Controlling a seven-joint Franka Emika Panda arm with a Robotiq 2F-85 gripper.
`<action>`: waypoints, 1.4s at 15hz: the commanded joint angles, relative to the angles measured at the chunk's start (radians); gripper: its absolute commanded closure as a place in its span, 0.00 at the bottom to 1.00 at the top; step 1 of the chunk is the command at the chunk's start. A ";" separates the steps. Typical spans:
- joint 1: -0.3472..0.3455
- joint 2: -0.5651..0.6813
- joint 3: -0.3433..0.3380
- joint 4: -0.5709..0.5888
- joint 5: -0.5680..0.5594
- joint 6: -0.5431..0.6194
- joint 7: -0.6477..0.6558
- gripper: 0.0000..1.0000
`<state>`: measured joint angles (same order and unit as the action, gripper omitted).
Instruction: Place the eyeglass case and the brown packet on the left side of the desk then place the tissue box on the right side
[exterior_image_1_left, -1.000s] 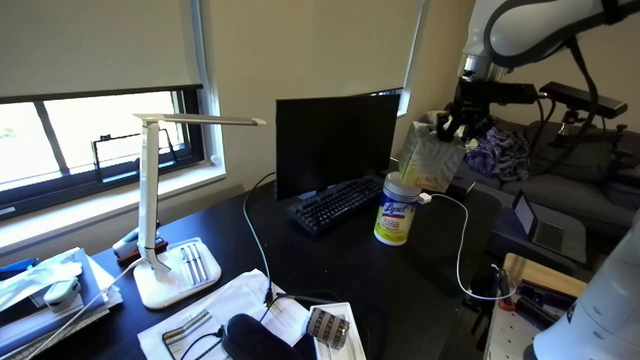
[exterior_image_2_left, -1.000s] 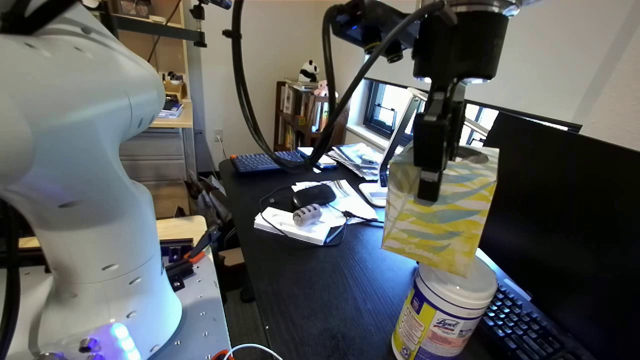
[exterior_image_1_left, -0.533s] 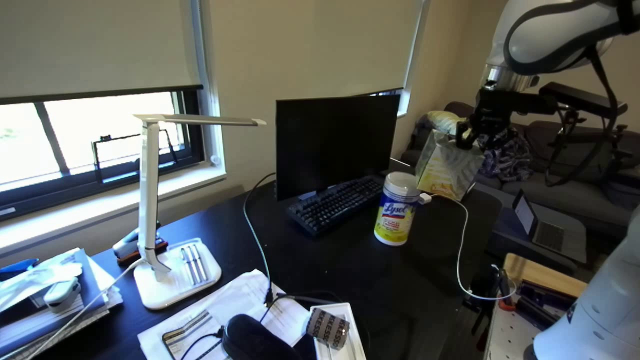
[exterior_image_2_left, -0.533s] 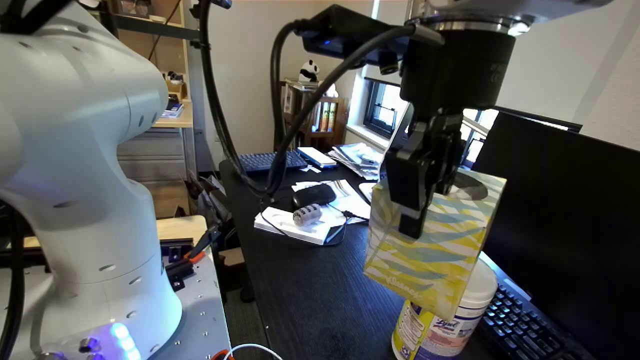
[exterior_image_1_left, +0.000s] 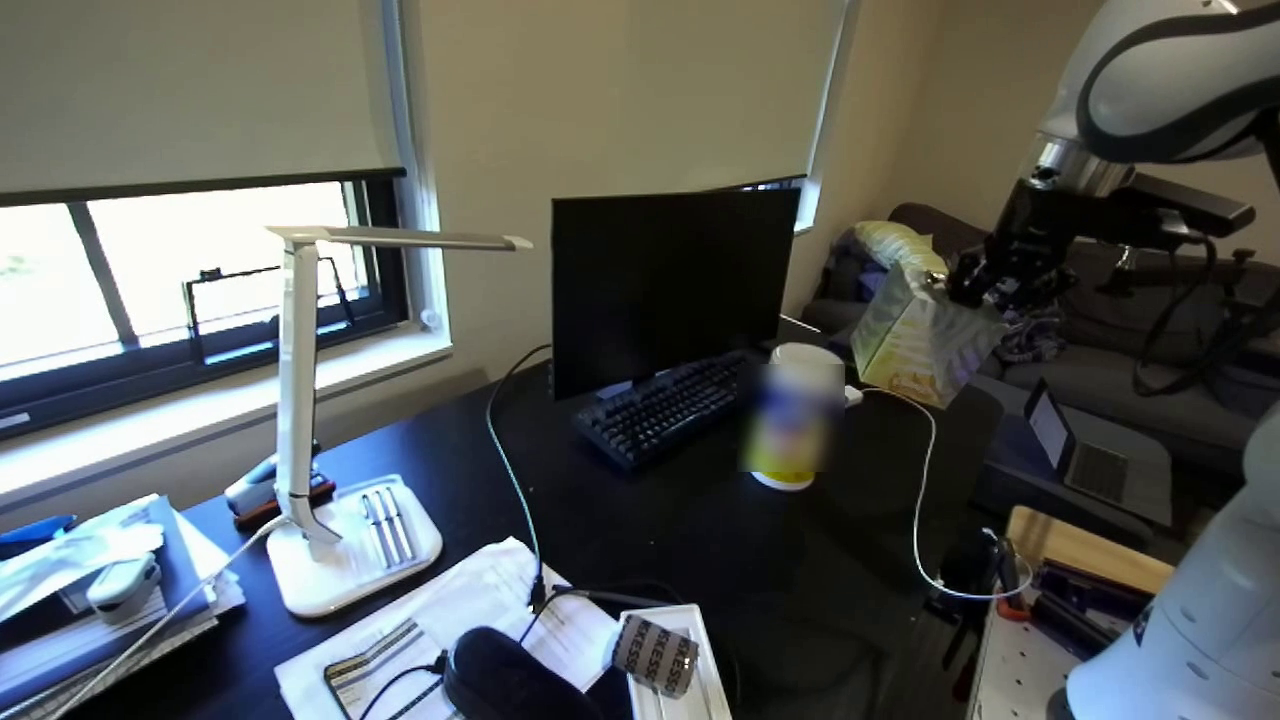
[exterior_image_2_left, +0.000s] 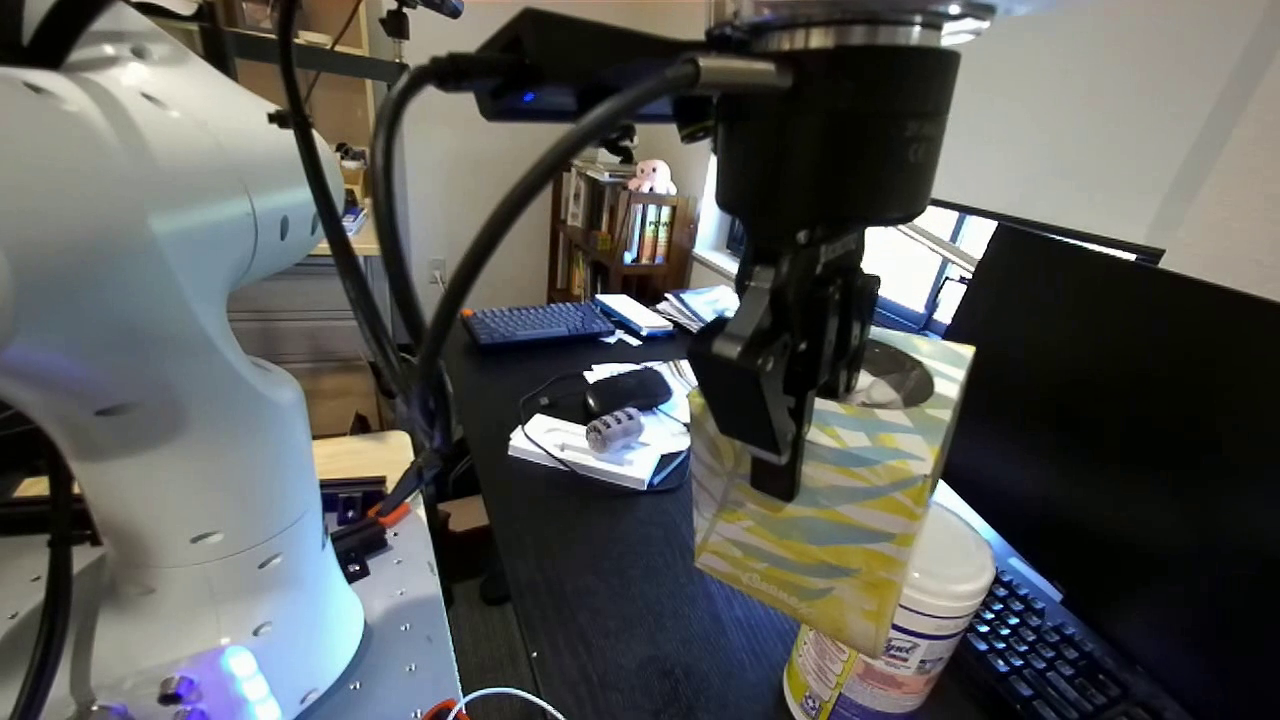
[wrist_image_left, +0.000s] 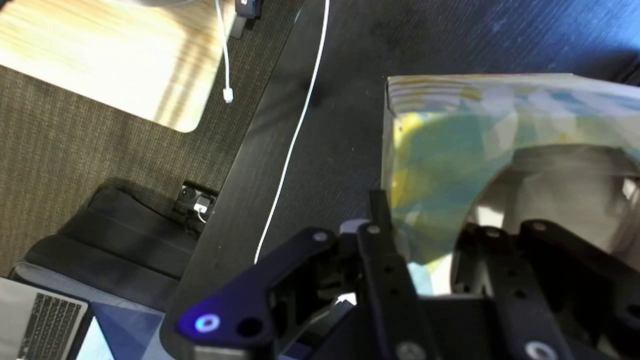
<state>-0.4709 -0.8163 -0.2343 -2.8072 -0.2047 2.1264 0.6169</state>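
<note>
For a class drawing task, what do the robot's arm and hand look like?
The arm is a smooth, rounded white shell with dark curved trim and a silver ring. Its hand is black and angular, with jointed fingers and metal bolts. Beside it are thick black cables and a black camera with a blue light. Bluish-white lights glow low on the arm.

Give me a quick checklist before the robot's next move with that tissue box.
1. Grip: ok. The gripper is closed on one side of the tissue box.
2. Box level: not ok. It looks tilted.
3. Clear of the Lysol tub: ok. An exterior view shows a slim gap.
4. White cable clear of the landing spot: cannot tell. The exact spot isn't shown.
5. Eyeglass case and brown packet set down: ok, both.
</note>
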 joint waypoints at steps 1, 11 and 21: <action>-0.034 0.003 0.033 0.000 0.030 0.003 -0.025 0.94; -0.192 0.173 0.012 0.012 0.003 0.006 0.040 0.97; -0.201 0.527 -0.001 0.104 0.077 0.156 0.135 0.97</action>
<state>-0.6762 -0.4169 -0.2490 -2.7506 -0.1466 2.2219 0.6931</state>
